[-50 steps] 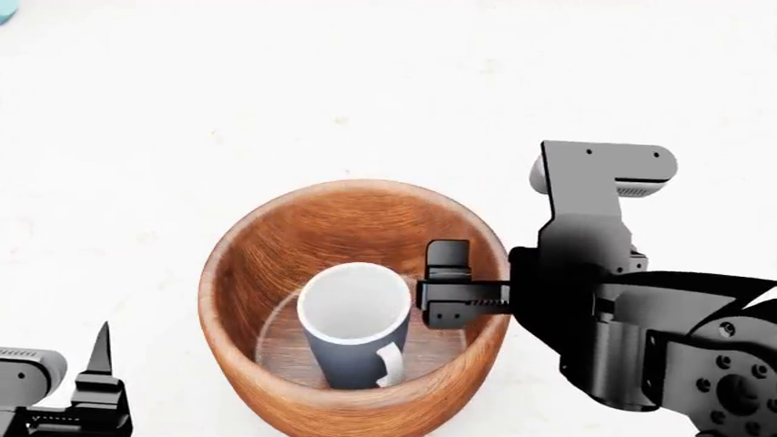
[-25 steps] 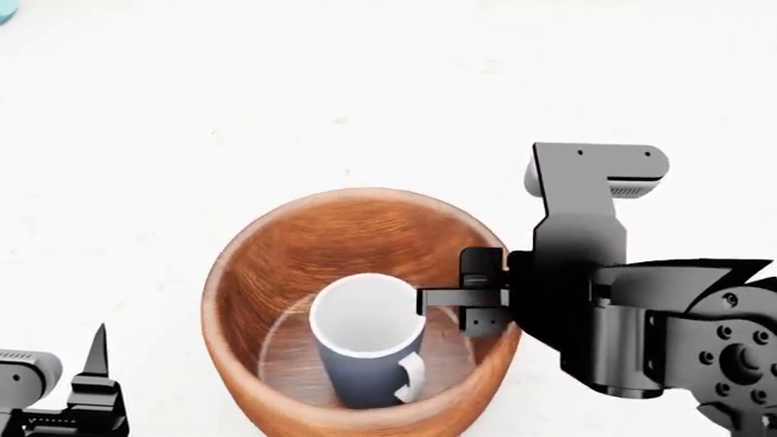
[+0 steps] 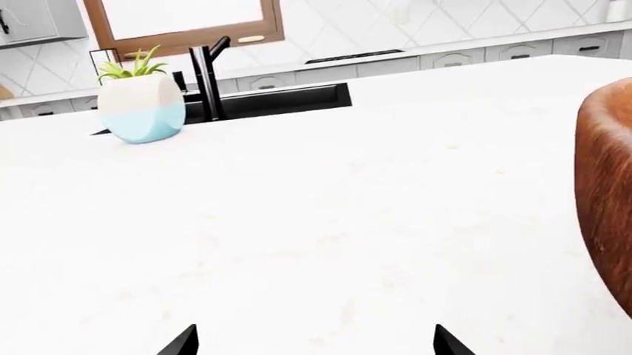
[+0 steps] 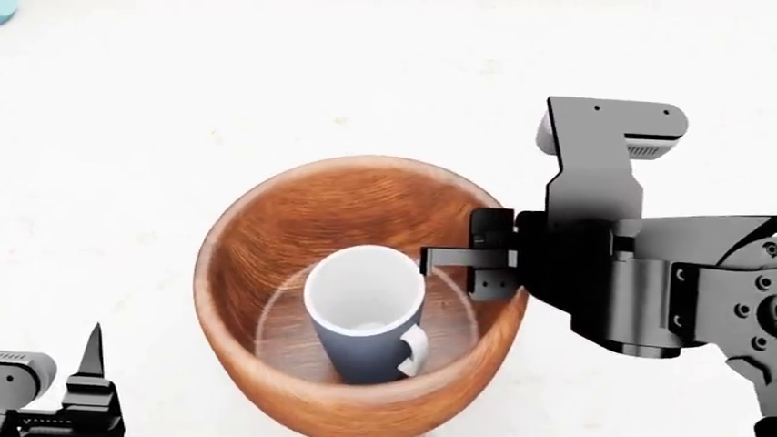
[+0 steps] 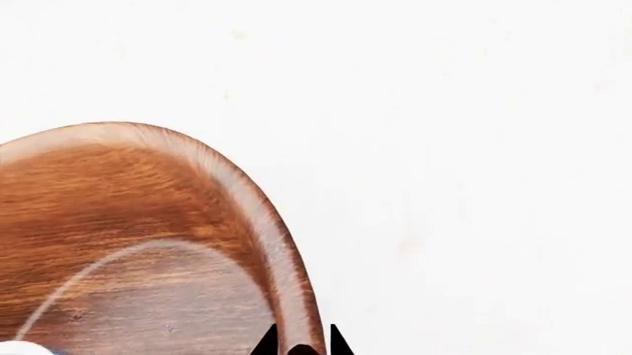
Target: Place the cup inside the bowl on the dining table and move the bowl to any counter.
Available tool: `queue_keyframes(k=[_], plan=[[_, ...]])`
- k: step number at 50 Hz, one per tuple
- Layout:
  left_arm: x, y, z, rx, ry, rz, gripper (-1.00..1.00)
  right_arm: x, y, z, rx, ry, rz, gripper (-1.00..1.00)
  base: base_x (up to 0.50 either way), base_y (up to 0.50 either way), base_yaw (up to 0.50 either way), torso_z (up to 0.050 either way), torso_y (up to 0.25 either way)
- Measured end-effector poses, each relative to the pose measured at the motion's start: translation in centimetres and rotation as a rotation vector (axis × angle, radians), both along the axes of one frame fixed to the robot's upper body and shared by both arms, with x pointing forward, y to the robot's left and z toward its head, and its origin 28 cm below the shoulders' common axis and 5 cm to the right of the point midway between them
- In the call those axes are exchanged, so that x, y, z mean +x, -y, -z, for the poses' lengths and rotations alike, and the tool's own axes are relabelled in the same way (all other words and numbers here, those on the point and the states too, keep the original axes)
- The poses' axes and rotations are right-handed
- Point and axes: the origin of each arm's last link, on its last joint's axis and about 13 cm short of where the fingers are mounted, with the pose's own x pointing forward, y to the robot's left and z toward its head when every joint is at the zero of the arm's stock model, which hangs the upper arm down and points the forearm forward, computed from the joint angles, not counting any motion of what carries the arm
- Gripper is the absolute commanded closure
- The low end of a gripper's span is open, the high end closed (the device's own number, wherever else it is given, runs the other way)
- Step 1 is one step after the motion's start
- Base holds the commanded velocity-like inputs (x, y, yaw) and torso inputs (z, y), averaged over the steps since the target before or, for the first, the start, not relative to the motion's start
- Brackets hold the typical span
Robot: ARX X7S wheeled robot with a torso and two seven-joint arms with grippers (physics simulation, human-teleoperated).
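Right gripper [image 4: 476,262] is clamping the bowl's [image 4: 291,228] rim on the side nearest that arm, one finger reaching inside the wall and the other outside; the right wrist view shows the two black fingertips [image 5: 265,343] sitting narrowly either side of the wooden rim [image 5: 247,200]. The bowl is being lifted off the white desk [image 4: 304,82]. Inside it the cup [image 4: 362,314] is standing upright on the flat bottom, its white handle turned toward the robot, close beside the inner finger. Left gripper [image 4: 87,387] is hovering low at the robot's left, well apart from the bowl, its fingertips [image 3: 183,342] spread wide over bare desk with nothing between them. Beyond, the left wrist view is showing a potted plant [image 3: 141,100], a black faucet [image 3: 207,74] and a dark sink [image 3: 281,100].
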Motion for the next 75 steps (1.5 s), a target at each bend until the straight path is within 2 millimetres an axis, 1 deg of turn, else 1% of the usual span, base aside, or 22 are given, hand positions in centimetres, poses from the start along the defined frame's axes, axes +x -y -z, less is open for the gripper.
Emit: queue_keyframes(k=[8,14,28,37,47,75], plan=[[-0.3,0.0,-0.5,0.005,0.012,-0.003,-1.0,-0.2,0.8,-1.1,0.021,0.044,0.01,1.0,0.0,0.0,0.0,0.0,0.0],[-0.4,-0.2,-1.0,0.02,0.021,-0.006,-1.0,-0.4,1.5,-1.5,0.028,0.059,0.019,1.0,0.0,0.0,0.0,0.0,0.0],[-0.9,-0.6,-2.9,0.067,0.044,-0.008,-1.0,-0.8,3.2,-2.2,0.014,0.073,0.064,1.0,-0.28,-0.07,0.0,0.0,0.001],[-1.1,-0.5,-3.4,0.081,0.052,-0.001,-1.0,-0.8,3.9,-2.3,0.013,0.08,0.092,1.0,-0.14,-0.48,0.0,0.0,0.0],[-1.1,-0.3,-3.5,0.086,0.054,0.007,-1.0,-0.8,4.4,-2.1,0.006,0.08,0.111,1.0,-0.04,-0.5,0.0,0.0,0.0],[-1.1,-0.3,-3.5,0.084,0.051,0.013,-1.0,-0.9,5.0,-1.3,0.02,0.069,0.12,1.0,0.0,-0.5,0.0,0.0,0.0]])
